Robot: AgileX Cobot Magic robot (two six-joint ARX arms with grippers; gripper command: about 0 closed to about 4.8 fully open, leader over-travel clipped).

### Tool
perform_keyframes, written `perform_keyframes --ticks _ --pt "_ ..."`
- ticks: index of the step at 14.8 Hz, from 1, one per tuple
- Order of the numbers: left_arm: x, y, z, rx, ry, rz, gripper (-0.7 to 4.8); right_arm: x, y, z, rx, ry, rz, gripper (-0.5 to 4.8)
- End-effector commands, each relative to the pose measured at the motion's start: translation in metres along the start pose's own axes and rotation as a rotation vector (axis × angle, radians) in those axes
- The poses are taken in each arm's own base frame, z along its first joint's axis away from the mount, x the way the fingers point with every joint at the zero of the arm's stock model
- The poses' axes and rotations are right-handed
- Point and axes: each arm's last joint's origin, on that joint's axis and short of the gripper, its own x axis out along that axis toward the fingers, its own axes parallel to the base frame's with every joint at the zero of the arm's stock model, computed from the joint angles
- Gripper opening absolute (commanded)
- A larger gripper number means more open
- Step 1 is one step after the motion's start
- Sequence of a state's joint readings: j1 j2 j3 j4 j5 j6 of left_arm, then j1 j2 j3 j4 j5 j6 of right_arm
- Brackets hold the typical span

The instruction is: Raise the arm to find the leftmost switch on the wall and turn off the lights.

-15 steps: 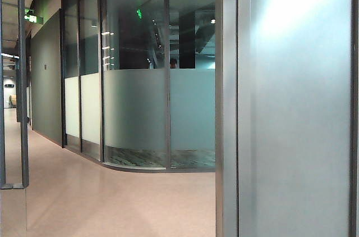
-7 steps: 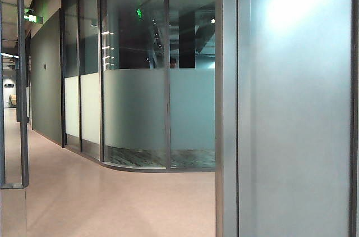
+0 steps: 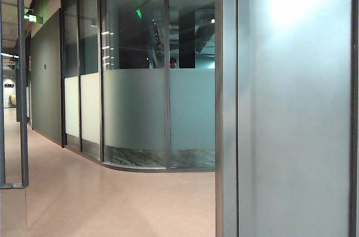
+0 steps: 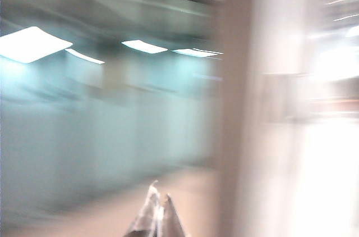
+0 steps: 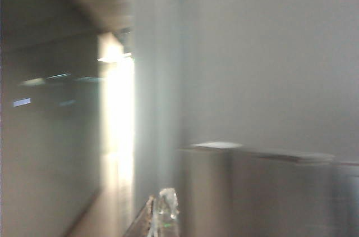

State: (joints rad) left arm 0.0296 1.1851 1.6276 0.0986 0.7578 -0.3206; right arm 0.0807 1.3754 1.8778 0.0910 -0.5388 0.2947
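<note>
**Both grippers raised in a glass-walled corridor, no switch in sight**

Left gripper (image 4: 159,214) shows only as two pale fingertips pressed together at the edge of its blurred wrist view, with nothing between them. Beyond those tips lies a strip of pinkish floor, then a teal glass wall (image 4: 101,130) that mirrors several bright ceiling light panels (image 4: 31,43). Beside the glass runs a pale upright post (image 4: 238,108), and past it everything washes out into glare.

Right gripper (image 5: 160,214) likewise appears as a pair of translucent tips lying close together and holding nothing, as far as the smeared picture lets one judge. Ahead of it stands a grey wall (image 5: 263,51) with a lower ledge or panel edge (image 5: 258,153) across it, and to one side a bright vertical band of light (image 5: 118,113).

Neither gripper nor arm appears in the exterior view. Nearest there is a wide grey panel (image 3: 297,124) with a bright reflection high up, edged by a metal frame post (image 3: 227,102). The pinkish floor (image 3: 112,197) runs back past a curved frosted-glass partition (image 3: 140,113) in dark frames. Farther off is a grey-green wall (image 3: 46,80), with a green exit sign (image 3: 32,18) glowing high above the corridor's far end.

The wall switch cannot be made out in any view.
</note>
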Motion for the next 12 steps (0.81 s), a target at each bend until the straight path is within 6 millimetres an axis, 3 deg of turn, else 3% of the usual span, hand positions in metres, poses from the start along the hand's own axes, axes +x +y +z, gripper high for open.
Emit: perform_keyframes --ticks 1,6,12 --pt "-0.001 -0.01 0.006 -0.223 0.089 -0.227 -0.05 0.009 0.007 -0.005 0.019 -0.008 0.033 -0.01" --pt "-0.003 -0.014 0.013 -0.271 0.103 -0.279 -0.05 0.018 0.007 -0.012 0.023 -0.034 0.014 -0.01" --pt "-0.003 -0.014 0.013 -0.276 0.105 -0.281 -0.05 0.032 -0.002 -0.007 -0.006 -0.123 -0.045 -0.01"
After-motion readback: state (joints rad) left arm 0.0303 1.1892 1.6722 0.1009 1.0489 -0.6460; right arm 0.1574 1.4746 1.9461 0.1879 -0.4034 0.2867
